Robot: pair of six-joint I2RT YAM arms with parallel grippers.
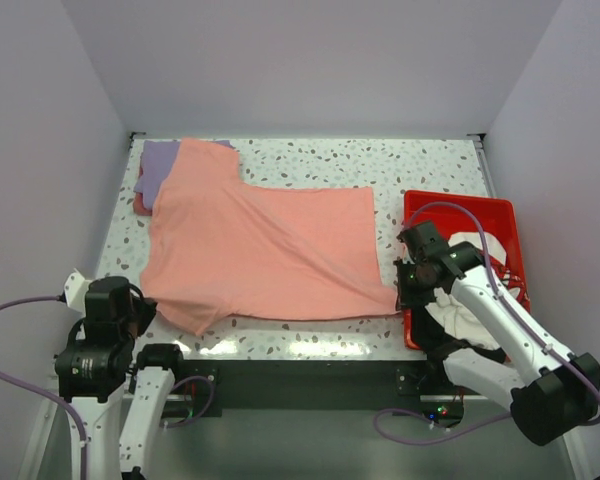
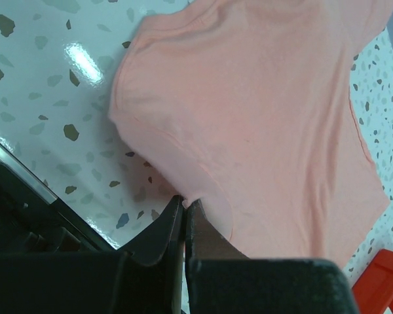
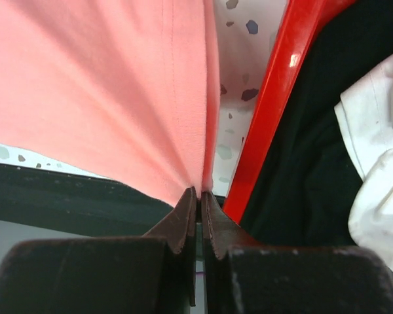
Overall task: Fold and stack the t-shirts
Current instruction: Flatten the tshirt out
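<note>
Red plastic tray (image 1: 480,208) at ~4 o'clock on bench (image 1: 380,160), hard by R edge. Bench top white w/ dark speckles, glossy. Plain pale walls (image 1: 310,60) at 9/12/3 o'clock.

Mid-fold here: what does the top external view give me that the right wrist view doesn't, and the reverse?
Only the top external: the whole salmon shirt spread across the table, a lavender shirt poking out under its far-left end, and the left gripper at its near-left corner. Only the right wrist: the right gripper seen close, jaws shut on the salmon shirt's edge beside the red tray, and a black shirt in that tray. Both: the salmon shirt, the red tray and the white shirt in it.
</note>
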